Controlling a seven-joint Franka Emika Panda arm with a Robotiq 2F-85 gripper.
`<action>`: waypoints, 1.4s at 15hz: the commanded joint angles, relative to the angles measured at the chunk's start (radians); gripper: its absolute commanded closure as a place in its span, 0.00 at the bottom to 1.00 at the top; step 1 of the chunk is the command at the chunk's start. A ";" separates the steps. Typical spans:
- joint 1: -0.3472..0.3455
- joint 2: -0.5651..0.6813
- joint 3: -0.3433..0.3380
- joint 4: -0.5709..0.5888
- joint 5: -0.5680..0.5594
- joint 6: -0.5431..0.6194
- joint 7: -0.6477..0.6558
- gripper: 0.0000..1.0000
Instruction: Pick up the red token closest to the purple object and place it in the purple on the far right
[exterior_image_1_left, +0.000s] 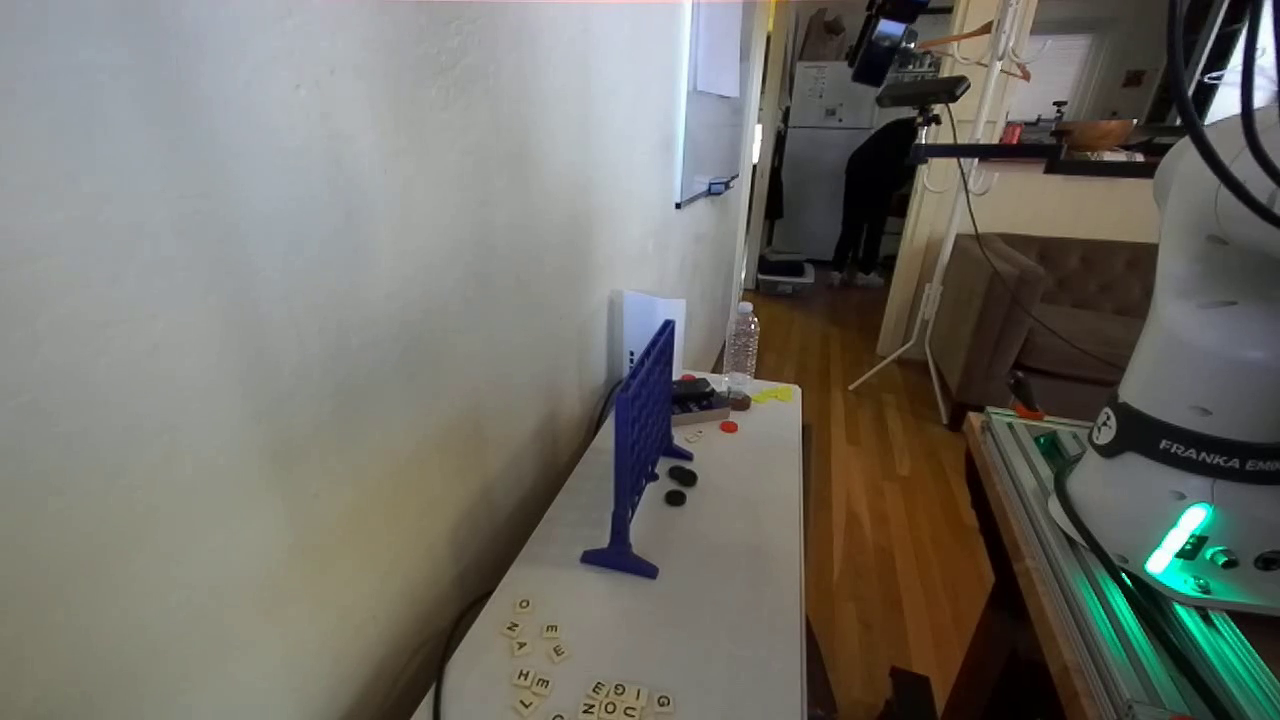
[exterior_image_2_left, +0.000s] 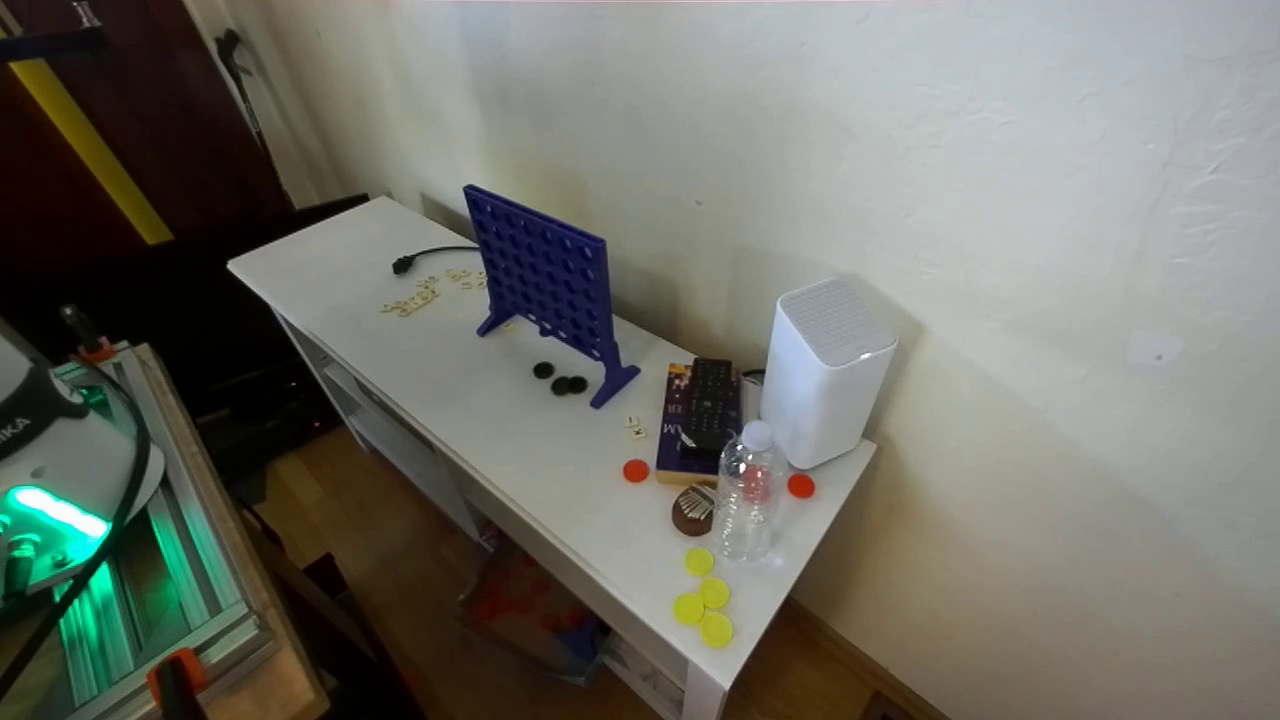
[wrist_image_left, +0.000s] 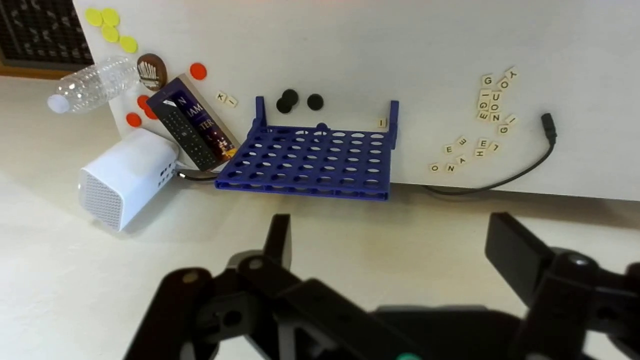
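The purple object (exterior_image_1_left: 645, 425) is a thin upright blue-purple board with rows of round holes on flared feet. It also shows in an exterior view (exterior_image_2_left: 545, 272) and the wrist view (wrist_image_left: 310, 160), standing on the white table near the wall. The red token nearest it (exterior_image_2_left: 635, 470) lies flat beside the book; it also shows in an exterior view (exterior_image_1_left: 729, 427) and the wrist view (wrist_image_left: 198, 71). Several other red tokens (wrist_image_left: 133, 119) lie near the bottle and white box. My gripper (wrist_image_left: 390, 220) is open, with nothing between its fingers, and apart from the board and tokens.
A book (exterior_image_2_left: 675, 410) carries a black remote (exterior_image_2_left: 711, 405). Close by are a clear bottle (exterior_image_2_left: 745, 515), a brown round object (exterior_image_2_left: 692, 510), a white box (exterior_image_2_left: 828, 375) and yellow tokens (exterior_image_2_left: 699, 562). Black tokens (wrist_image_left: 315, 102), letter tiles (wrist_image_left: 484, 100) and a cable (wrist_image_left: 510, 177) lie around the board.
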 joint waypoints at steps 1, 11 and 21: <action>-0.009 0.023 -0.076 -0.024 -0.002 0.021 -0.020 0.00; -0.166 0.147 -0.273 -0.227 -0.076 0.414 -0.118 0.00; -0.382 0.578 -0.338 -0.235 -0.156 0.765 -0.087 0.00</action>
